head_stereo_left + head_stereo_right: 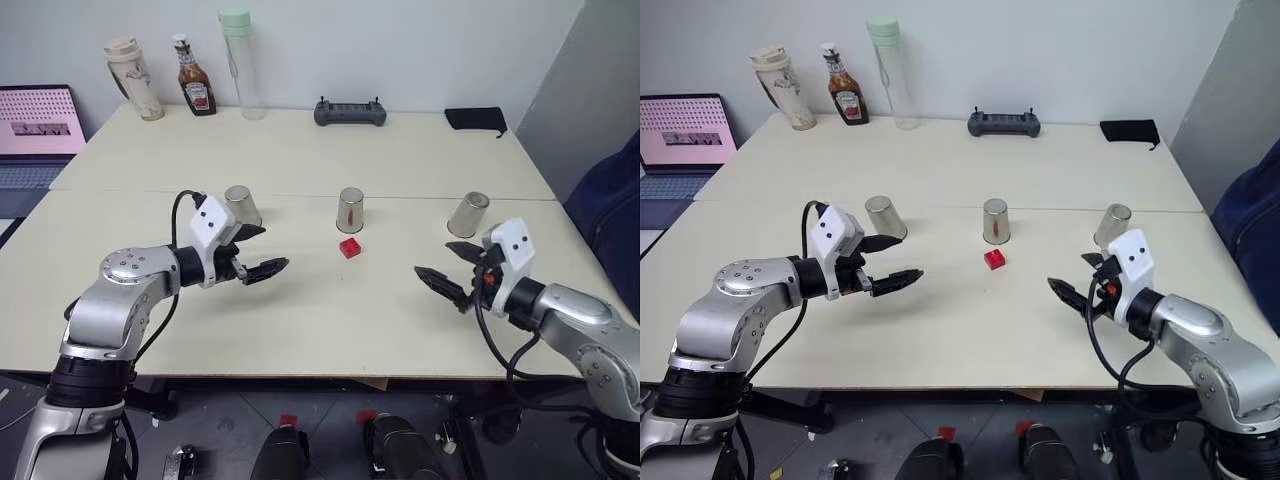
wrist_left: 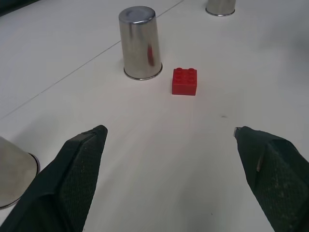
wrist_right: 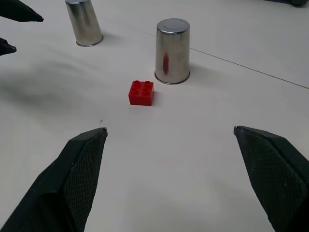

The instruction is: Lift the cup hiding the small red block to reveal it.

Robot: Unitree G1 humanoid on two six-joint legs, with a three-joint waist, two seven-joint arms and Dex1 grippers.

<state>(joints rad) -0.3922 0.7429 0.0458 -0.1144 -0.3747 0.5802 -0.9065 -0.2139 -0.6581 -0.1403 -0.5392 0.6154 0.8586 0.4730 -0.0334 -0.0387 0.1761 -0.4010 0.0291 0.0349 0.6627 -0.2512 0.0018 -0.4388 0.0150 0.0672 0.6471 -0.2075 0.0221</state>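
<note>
From my head cameras, the small red block (image 1: 349, 248) lies uncovered on the pale bench (image 1: 300, 330), just in front of the middle cup (image 1: 350, 210), with my left gripper (image 1: 254, 254) and right gripper (image 1: 444, 270) hovering apart, both jaws spread and empty. My left wrist view cuts off the left cup (image 2: 12, 174) and right cup (image 2: 220, 7) at its edges. My right wrist view shows block and middle cup whole, between spread jaws.

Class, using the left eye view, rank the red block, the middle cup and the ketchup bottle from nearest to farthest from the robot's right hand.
From the right hand:
1. Red block, on the table's centre.
2. Middle cup, just behind the block.
3. Ketchup bottle, at the far left edge.
</note>
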